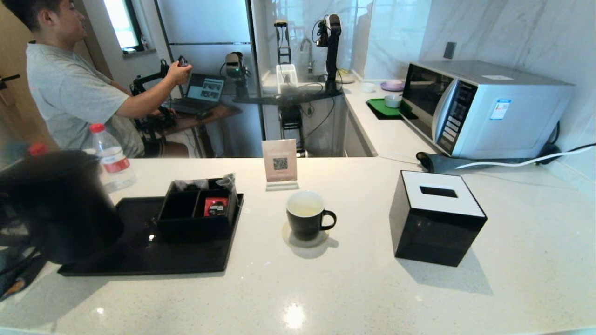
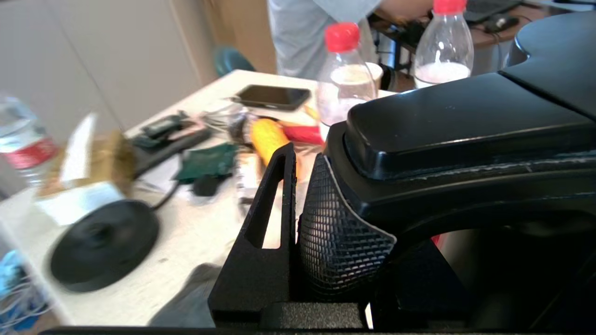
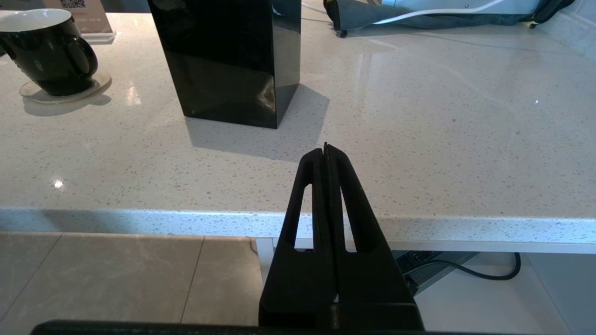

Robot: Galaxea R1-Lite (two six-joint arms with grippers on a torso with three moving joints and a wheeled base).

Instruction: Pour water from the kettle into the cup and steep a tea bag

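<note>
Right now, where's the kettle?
Head view: the kettle is at far left, above the black tray's left end, held by the left gripper at its handle.

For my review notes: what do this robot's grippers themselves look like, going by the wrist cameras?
The right gripper has two matte black, tapering fingers, each with a long slot cut through it, rising from a black block. The left gripper has the same slotted black finger, plus a pad faced in dark mesh texture with a pale edge. No markings, cables or sleeves show.

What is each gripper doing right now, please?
Left gripper: shut on the kettle handle.
Right gripper: shut, holding nothing, parked off the counter edge.
</note>
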